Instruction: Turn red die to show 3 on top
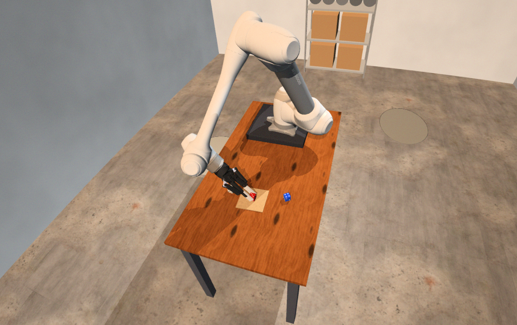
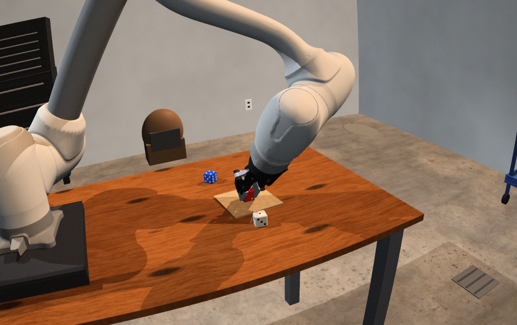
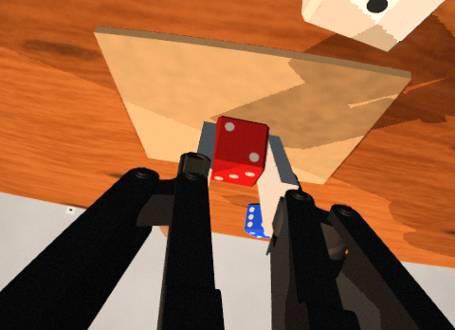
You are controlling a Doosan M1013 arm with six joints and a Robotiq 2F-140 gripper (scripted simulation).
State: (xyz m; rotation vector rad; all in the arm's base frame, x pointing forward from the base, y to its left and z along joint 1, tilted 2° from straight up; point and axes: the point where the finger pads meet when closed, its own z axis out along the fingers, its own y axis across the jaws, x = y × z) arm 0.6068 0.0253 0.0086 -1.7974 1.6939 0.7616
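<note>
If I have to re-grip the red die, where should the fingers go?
On two opposite flat faces, as the gripper holds the red die now, approaching from above the mat. A cube's parallel faces suit the flat pads.

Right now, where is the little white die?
The white die sits on the wooden table, just off the tan mat's near edge in the exterior view, close to the gripper holding the red die.
</note>
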